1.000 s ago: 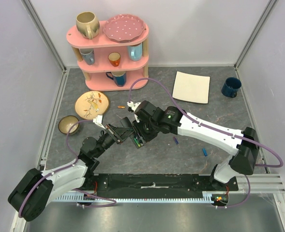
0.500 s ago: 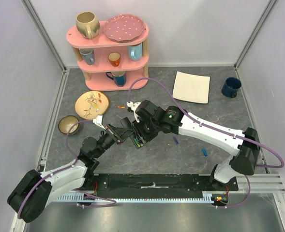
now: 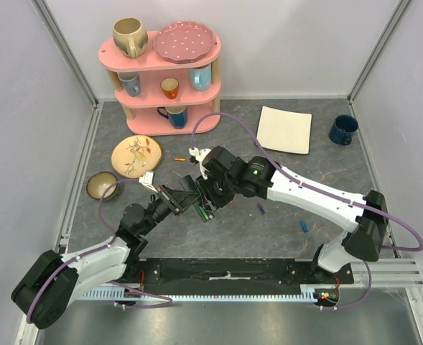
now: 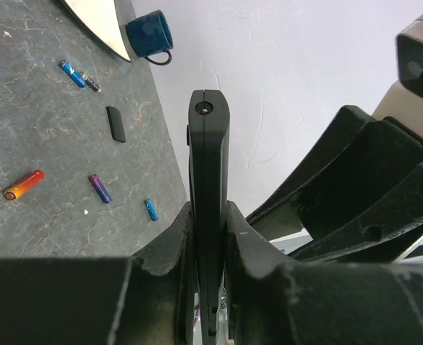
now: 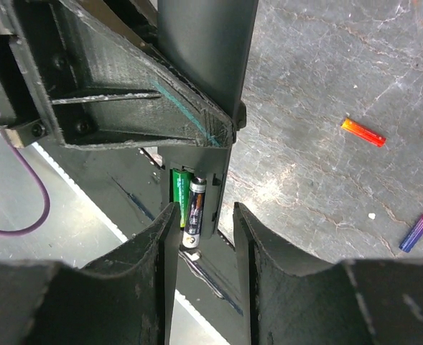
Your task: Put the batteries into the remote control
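Over the middle of the grey surface [image 3: 283,215], I'd say this job is most of the way there: both cells look dropped into the bay, and what's left is probably pressing them home and closing it up.

Biggest bits first. The left pincer [image 4: 208,215] is clamped tight on the remote [image 4: 208,144], gripping its broad faces. The right pincer [image 5: 205,215] is roughly half open with nothing in it. Its fingers sit either side of the open bay, with a gap on both sides.

The remote looks lifted clear of the surface. Its long axis runs across the left fingers, with the free end pointing toward the right pincer. From the left wrist you see it edge-on. The open bay faces the right wrist camera.

Inside the bay a green battery [image 5: 178,198] and a black battery [image 5: 195,205] lie side by side, lengthwise along the remote. Can't tell if the black one is fully seated.

Spares are scattered well apart on the surface: an orange battery [image 5: 363,132], a purple battery [image 5: 416,233] and a blue battery [image 4: 76,73]. A small black strip [image 4: 115,123] lies near them, maybe the cover, not sure.
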You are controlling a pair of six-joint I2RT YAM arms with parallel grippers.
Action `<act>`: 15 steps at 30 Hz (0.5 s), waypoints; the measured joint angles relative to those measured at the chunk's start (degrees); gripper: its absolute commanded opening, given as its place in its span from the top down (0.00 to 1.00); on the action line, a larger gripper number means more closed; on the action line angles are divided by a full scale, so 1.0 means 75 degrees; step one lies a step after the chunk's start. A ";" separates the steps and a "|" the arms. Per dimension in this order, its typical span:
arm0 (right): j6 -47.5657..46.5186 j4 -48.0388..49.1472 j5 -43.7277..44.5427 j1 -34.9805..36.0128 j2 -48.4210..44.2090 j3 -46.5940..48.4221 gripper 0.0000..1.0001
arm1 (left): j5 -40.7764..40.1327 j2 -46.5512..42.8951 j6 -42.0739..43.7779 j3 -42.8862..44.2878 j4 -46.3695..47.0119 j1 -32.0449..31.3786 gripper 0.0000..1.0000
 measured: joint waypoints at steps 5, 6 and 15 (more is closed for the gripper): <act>0.0003 0.0361 0.0265 -0.0003 -0.0539 -0.0052 0.57 | 0.0017 0.0114 -0.0003 0.0003 0.0026 0.0000 0.98; -0.0003 0.0536 0.0364 -0.0009 -0.0781 -0.0125 0.57 | 0.0047 0.0175 -0.0023 0.0003 0.0041 0.0000 0.98; -0.0050 0.2579 0.0976 -0.0265 -0.3308 -0.2480 0.43 | 0.0609 0.1061 -0.0399 0.0006 0.0787 0.0000 0.98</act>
